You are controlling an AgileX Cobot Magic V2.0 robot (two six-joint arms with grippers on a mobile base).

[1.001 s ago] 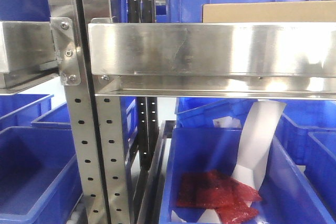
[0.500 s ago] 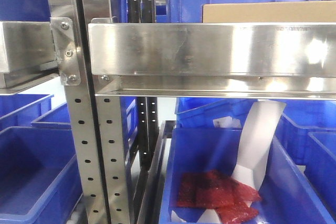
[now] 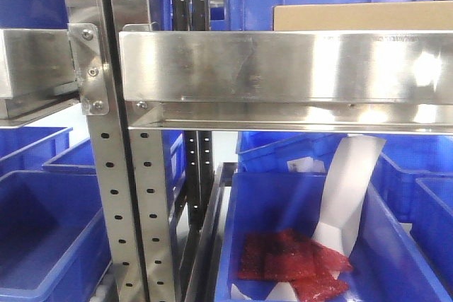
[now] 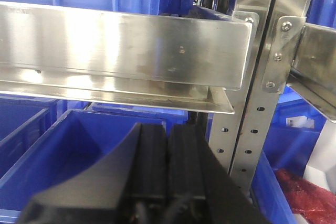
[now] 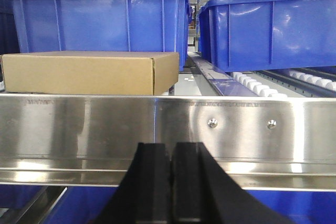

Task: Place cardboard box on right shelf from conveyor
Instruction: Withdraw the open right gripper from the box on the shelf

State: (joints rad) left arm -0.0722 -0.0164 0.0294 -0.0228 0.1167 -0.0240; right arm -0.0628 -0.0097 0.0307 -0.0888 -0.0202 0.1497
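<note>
The tan cardboard box [image 3: 361, 16] lies flat on the right shelf [image 3: 283, 65], behind its broad steel front lip; only its top strip shows in the front view. The right wrist view shows the box [image 5: 89, 73] from the side, resting on the right shelf [image 5: 157, 129] left of centre. My right gripper [image 5: 171, 148] is shut and empty, low in front of the lip and apart from the box. My left gripper [image 4: 168, 129] is shut and empty, below a steel shelf lip. The conveyor is in view in the right wrist view, beyond the shelf lip.
Blue plastic bins [image 5: 100, 19] stand on the shelf behind the box. Beneath the shelf, a blue bin [image 3: 283, 210] holds red packets [image 3: 290, 263] and a white sheet. A perforated steel upright [image 3: 106, 196] divides the shelves. More blue bins [image 3: 42, 245] sit lower left.
</note>
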